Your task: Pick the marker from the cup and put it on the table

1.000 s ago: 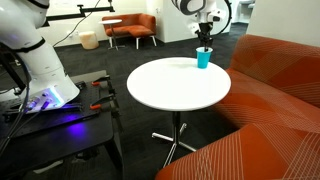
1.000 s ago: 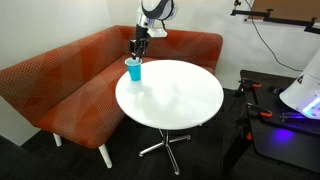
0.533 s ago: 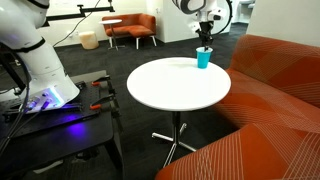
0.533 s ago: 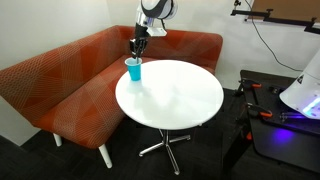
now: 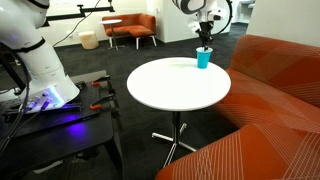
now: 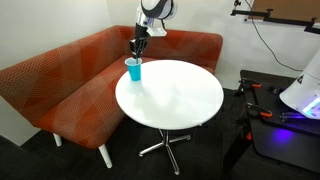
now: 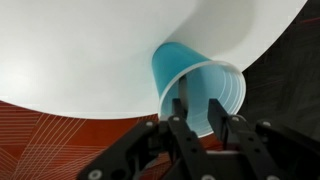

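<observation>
Turquoise cup point(image 7: 176, 66) just beneath fingers point(image 7: 217, 120)

Both exterior views look down from far off at the tabletop point(image 5: 175, 85) point(image 6: 170, 95) from different sides, while the wrist view peers closely into the cup point(image 7: 180, 65).

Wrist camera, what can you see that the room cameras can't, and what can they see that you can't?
Only the wrist view looks into the open mouth of the cup, with the gripper open right at it; I cannot pick out the marker for sure. Only the exterior views show the whole round table on its pedestal, the long orange sofa and the arm reaching from above. Both share the turquoise cup near the white table's edge, the gripper above it and some orange sofa.
</observation>
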`<state>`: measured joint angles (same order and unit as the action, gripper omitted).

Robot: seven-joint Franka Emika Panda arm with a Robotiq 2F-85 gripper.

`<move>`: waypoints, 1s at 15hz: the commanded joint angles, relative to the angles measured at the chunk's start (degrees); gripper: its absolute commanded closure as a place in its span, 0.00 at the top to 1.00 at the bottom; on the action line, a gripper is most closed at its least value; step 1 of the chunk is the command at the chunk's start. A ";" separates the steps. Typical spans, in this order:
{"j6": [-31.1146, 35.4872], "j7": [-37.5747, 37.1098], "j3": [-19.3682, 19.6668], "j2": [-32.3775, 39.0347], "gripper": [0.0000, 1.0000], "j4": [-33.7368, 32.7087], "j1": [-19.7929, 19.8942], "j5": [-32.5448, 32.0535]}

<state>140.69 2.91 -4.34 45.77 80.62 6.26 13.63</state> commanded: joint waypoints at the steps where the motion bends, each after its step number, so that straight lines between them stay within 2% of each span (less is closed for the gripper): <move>1: -2.10 -0.38 -0.19 0.79 0.32 -2.02 0.15 -0.09; 3: -2.10 -0.49 -0.12 0.91 0.27 -2.10 0.07 -0.17; 4: -2.04 -0.55 -0.07 0.96 0.08 -2.12 0.00 -0.23; 6: -1.98 -0.50 -0.08 1.06 0.00 -2.16 -0.03 -0.26; 15: -2.17 -2.18 0.41 -1.03 0.02 0.22 -1.12 -0.61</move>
<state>140.68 2.70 -4.34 46.24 80.24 5.96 13.59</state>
